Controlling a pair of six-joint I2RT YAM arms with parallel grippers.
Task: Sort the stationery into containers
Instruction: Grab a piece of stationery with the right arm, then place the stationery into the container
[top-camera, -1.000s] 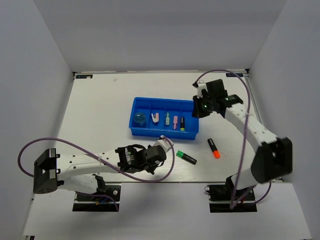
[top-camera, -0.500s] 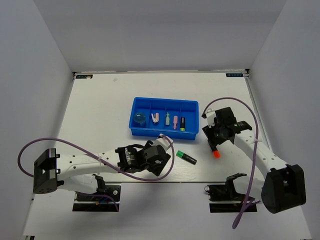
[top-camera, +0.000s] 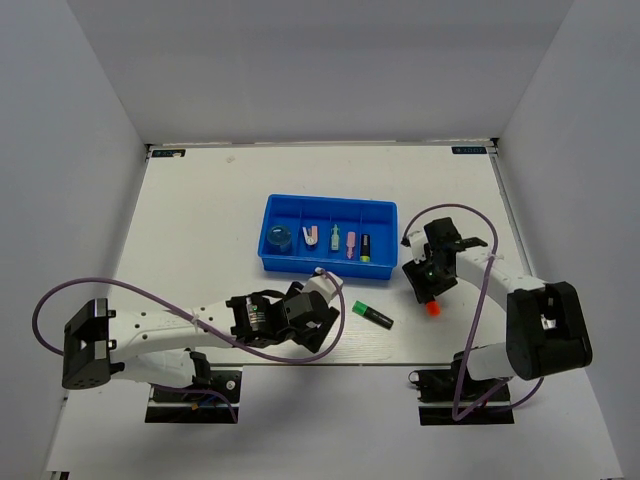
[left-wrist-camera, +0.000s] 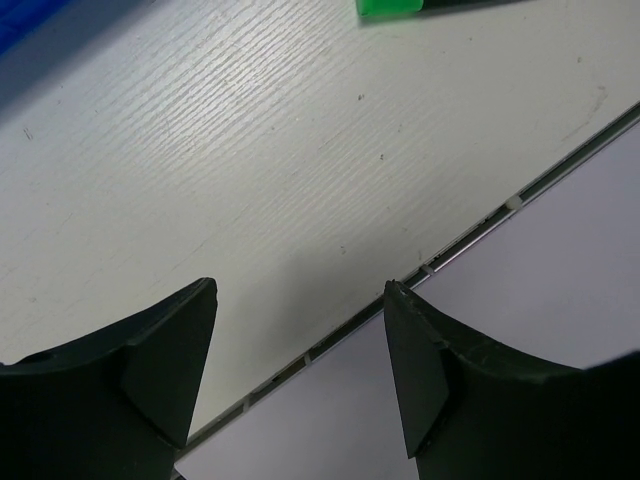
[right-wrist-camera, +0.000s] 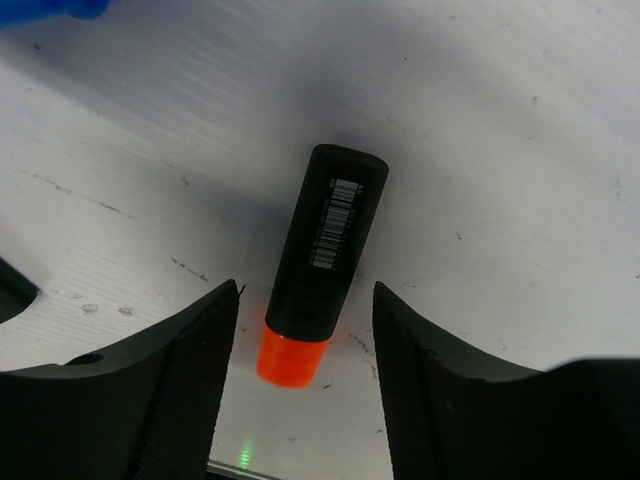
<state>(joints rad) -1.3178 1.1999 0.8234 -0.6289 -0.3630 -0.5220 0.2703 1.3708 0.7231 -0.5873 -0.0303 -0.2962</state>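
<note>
The blue tray (top-camera: 328, 268) sits mid-table, and its compartments hold a round blue item (top-camera: 278, 240), small pink and pale pieces (top-camera: 311, 237) and a yellow-ended highlighter (top-camera: 365, 247). An orange-ended black highlighter (right-wrist-camera: 330, 235) lies flat on the table right of the tray. My right gripper (right-wrist-camera: 305, 290) is open and hangs straddling its orange end (top-camera: 432, 309) without touching it. A green-ended highlighter (top-camera: 372, 315) lies in front of the tray, its green end at the top edge of the left wrist view (left-wrist-camera: 395, 6). My left gripper (left-wrist-camera: 298, 285) is open and empty, low over the table left of it.
The table's front edge (left-wrist-camera: 470, 235) runs just under the left fingers. White walls enclose the table on three sides. Purple cables loop from both arms, the right arm's one (top-camera: 450, 210) arching above its wrist.
My right arm has swung from beside the tray's right end down over the orange highlighter. My left gripper has shifted only slightly near the front edge.
</note>
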